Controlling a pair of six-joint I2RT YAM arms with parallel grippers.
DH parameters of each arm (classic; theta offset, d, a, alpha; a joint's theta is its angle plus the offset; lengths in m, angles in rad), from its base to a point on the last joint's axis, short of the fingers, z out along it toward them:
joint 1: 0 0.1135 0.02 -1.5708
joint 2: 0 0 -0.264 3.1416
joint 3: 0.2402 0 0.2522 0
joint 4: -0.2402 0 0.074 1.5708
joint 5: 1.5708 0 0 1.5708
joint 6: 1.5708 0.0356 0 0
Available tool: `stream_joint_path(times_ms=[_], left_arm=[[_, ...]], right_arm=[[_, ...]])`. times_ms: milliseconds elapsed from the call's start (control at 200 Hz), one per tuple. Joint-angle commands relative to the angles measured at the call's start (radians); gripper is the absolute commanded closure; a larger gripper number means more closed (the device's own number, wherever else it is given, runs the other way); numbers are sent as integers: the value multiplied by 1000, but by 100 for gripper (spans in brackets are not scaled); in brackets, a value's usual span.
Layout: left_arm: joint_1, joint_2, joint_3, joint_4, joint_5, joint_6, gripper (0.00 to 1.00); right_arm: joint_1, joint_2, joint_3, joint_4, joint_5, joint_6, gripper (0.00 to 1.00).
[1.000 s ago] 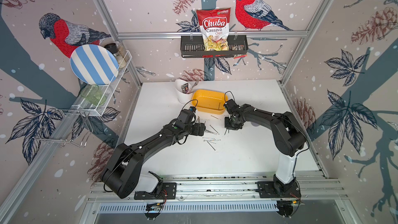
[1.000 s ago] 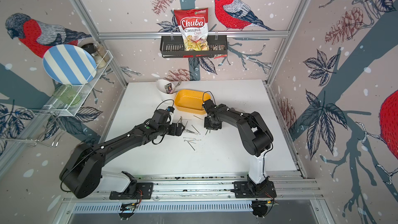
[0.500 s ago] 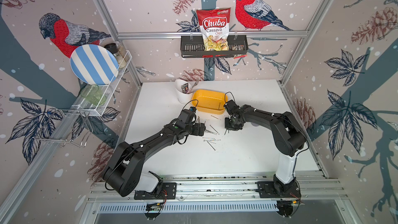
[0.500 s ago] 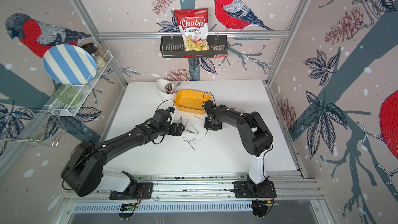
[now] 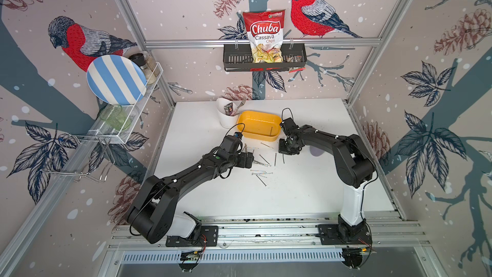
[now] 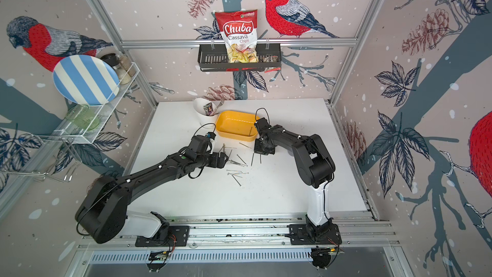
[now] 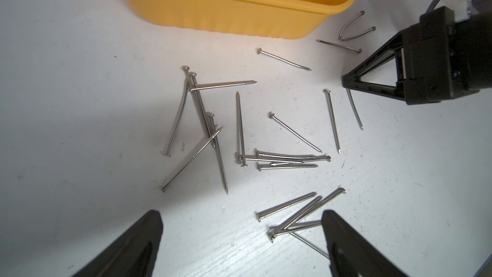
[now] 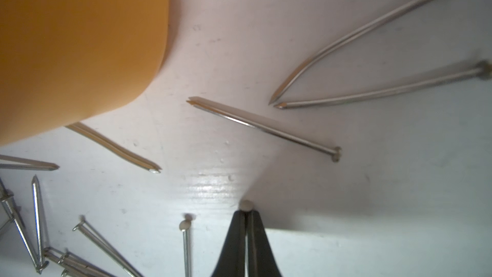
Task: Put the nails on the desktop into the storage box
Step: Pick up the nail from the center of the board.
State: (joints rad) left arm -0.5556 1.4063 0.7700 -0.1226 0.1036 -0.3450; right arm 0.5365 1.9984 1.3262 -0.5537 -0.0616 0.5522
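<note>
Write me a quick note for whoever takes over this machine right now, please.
Left tool: open, holding nothing, above the loose nails.
Right tool: shut on a single nail, beside the storage box.
Done: a leaning nail is inside the storage box.
To do: some twenty loose nails lie scattered on the desktop; the single nail must go in too.

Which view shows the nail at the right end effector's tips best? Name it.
Left wrist: the nail shows its shaft nearly whole, running from the shut right end effector. Right wrist shows only its head between the tips; both top views show a sliver.
</note>
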Motion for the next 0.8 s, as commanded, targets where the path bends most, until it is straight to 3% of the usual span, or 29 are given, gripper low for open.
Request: stream_joint_path(times_ms=[0,175,535,795], left_arm=[[0,-4,-6,10,-10,-18,5],[0,3,-5,24,-8,-27,5],[0,44,31,35,1,-21,5],[-1,62,51,25,5,-15,5]], right_arm=[[-2,19,-25,-81,41,-14,99],[-2,-25,12,-113,51,-18,100],[-2,-81,270,-255,31,-14,100],[-21,29,522,-275,-30,16,100]])
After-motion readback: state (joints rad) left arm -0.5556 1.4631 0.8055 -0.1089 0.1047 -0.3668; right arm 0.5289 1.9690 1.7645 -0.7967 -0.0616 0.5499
